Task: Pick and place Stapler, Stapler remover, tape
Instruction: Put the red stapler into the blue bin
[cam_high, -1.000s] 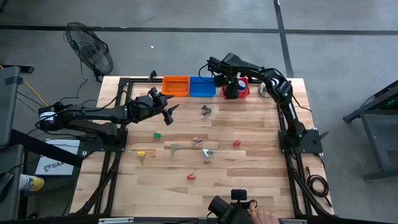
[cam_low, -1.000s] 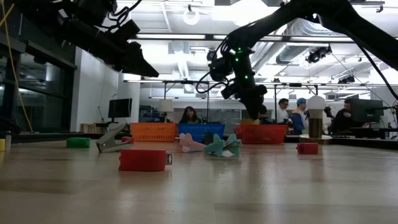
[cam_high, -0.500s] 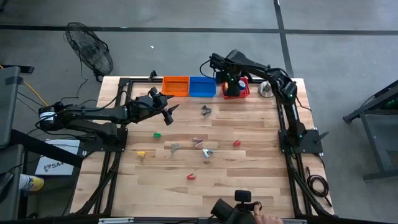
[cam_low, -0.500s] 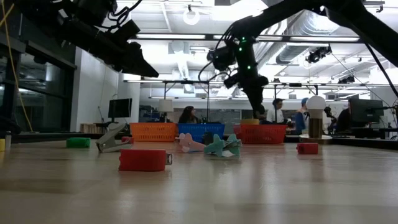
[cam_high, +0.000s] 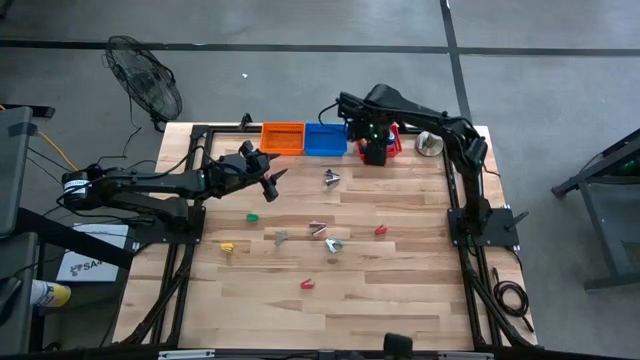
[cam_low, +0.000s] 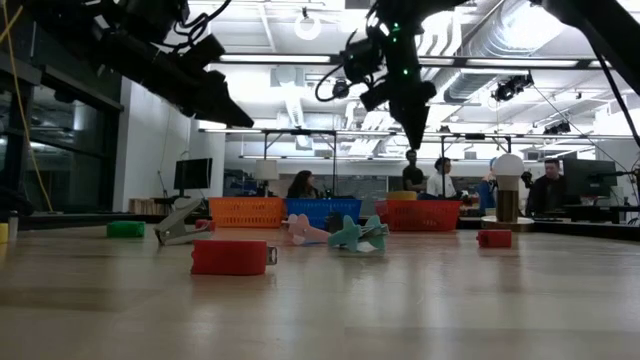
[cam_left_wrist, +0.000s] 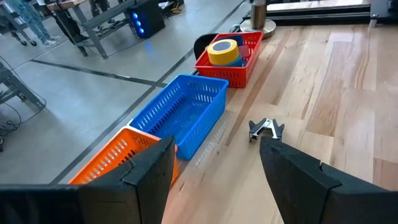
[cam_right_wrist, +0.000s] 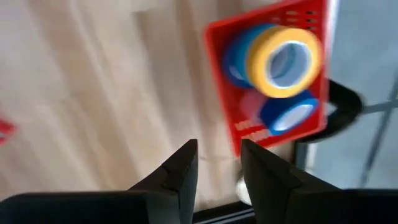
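Right tool (cam_right_wrist: 216, 163) hangs empty, fingers narrowly parted, over the red basket (cam_right_wrist: 219, 81); its yellow tape roll (cam_right_wrist: 283, 60) looks light, rigid — pinch through the rim.

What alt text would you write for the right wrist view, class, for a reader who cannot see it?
The right gripper hangs empty, fingers slightly apart, above the wooden table beside a red basket. The basket holds a yellow tape roll and blue tape rolls.
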